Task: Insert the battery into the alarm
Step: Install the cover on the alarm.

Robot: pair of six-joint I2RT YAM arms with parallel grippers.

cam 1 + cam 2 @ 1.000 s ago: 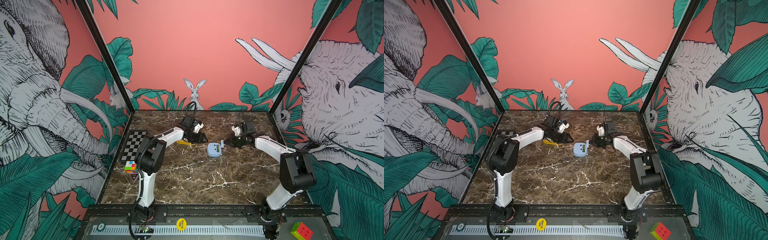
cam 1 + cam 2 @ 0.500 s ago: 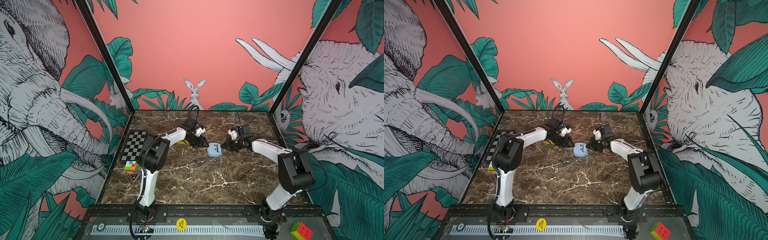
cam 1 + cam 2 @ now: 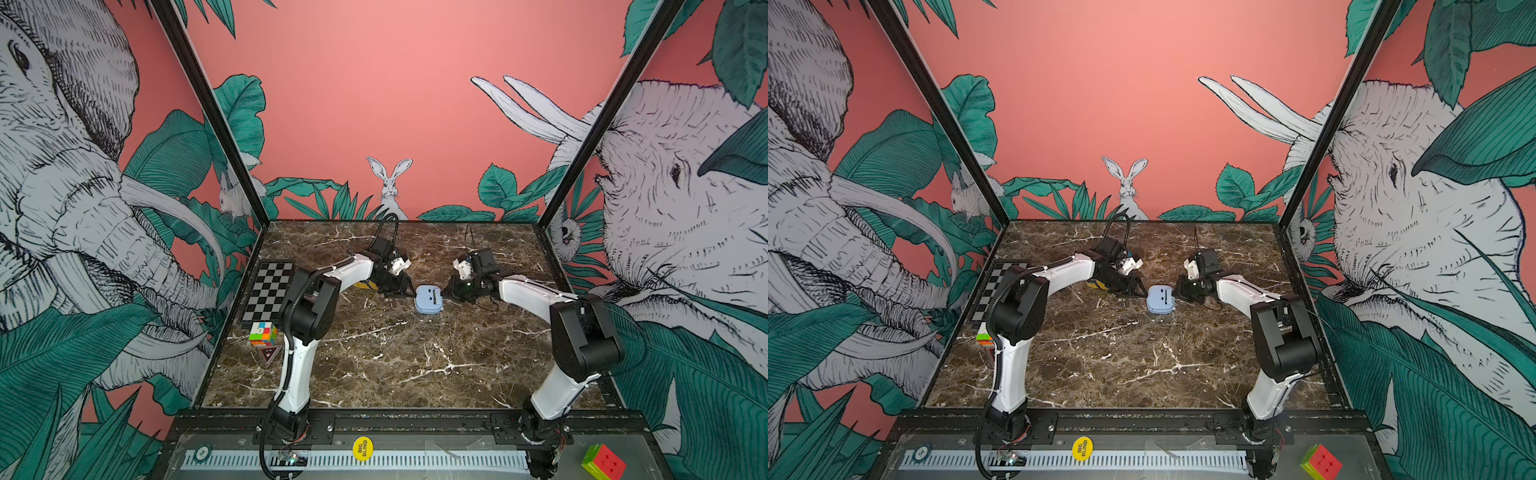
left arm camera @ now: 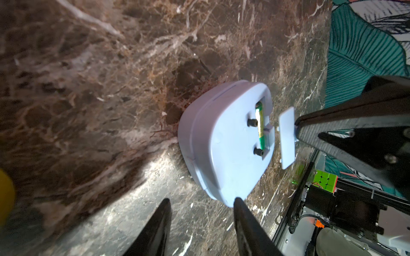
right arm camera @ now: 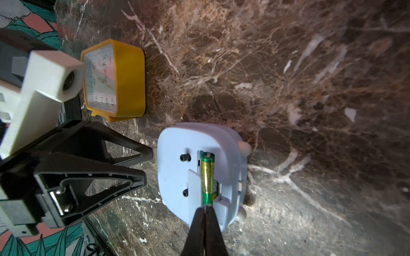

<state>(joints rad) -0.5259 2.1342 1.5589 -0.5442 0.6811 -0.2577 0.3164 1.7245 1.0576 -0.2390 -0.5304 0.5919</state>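
Note:
The light-blue alarm [image 3: 429, 299] [image 3: 1160, 298] lies face down on the marble table. Its back compartment stands uncovered, and the green battery [image 5: 208, 177] [image 4: 260, 124] lies inside it. My right gripper [image 5: 205, 208] [image 3: 446, 293] is shut on the thin blue battery cover [image 4: 287, 137] [image 5: 194, 188]. It holds the cover just above the alarm's back, beside the battery. My left gripper [image 4: 202, 199] [image 3: 405, 291] is open at the alarm's opposite side. One of its fingertips [image 4: 238, 200] is at the alarm's edge, and nothing is between the fingers.
A yellow clock [image 5: 115, 79] [image 3: 363, 284] stands behind my left gripper. A checkerboard [image 3: 268, 295] and a colour cube [image 3: 262, 333] lie at the table's left edge. Another cube [image 3: 602, 463] sits off the table at the front right.
Both grippers have come in toward the blue alarm from either side. The left gripper's fingers have narrowed a little. The right gripper has stayed shut.

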